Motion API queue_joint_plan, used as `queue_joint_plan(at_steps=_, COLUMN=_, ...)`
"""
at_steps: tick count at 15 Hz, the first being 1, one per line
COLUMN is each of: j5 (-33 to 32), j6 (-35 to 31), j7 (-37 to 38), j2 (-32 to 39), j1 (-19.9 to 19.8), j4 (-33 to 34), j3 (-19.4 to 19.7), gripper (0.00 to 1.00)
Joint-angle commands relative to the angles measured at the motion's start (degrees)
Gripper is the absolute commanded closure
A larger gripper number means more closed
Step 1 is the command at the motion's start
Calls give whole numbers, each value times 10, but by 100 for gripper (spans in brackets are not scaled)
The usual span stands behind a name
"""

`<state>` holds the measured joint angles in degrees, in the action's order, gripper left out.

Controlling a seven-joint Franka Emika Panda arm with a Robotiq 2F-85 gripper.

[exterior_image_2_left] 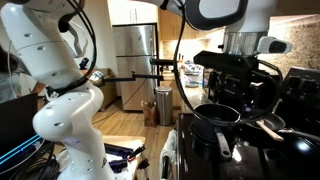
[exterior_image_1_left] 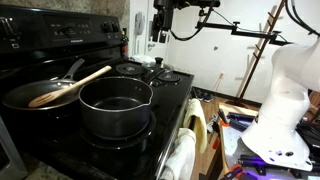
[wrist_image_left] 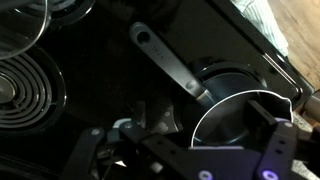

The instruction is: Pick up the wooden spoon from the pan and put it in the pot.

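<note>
The wooden spoon (exterior_image_1_left: 78, 83) lies slanted across the black pan (exterior_image_1_left: 30, 97), its handle pointing up and right over the rim. The dark pot (exterior_image_1_left: 115, 108) stands right in front of the pan on the stove and looks empty. In an exterior view the pot (exterior_image_2_left: 215, 117) sits below my gripper (exterior_image_2_left: 240, 88). My gripper (exterior_image_1_left: 161, 30) hangs high above the stove, open and empty. In the wrist view my gripper (wrist_image_left: 185, 150) has its fingers wide apart over the pot's bright rim (wrist_image_left: 205, 115), with its dark grey handle (wrist_image_left: 165, 60) beyond. The spoon is hidden there.
The black stove top (exterior_image_1_left: 165, 95) has coil burners (wrist_image_left: 25, 90) and a raised back panel (exterior_image_1_left: 60, 35). A towel (exterior_image_1_left: 182, 155) hangs at the stove front. The white robot base (exterior_image_1_left: 280, 100) and cables stand beside the stove. A fridge (exterior_image_2_left: 135, 60) is behind.
</note>
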<state>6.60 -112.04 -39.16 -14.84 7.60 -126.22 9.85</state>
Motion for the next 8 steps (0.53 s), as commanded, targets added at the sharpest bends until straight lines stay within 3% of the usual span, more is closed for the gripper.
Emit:
queue_joint_plan(at_steps=1, j5=24, j6=25, j7=-81, j2=46, j1=-7, j4=48, j3=-10, gripper=0)
queue_joint_plan(at_steps=5, j5=74, j6=47, j7=-212, j2=122, j1=-15, j4=123, j3=-11, gripper=0)
queue_joint_plan(at_steps=8, j5=78, j6=81, j7=-252, j2=187, j1=-33, j4=192, j3=-28, gripper=0)
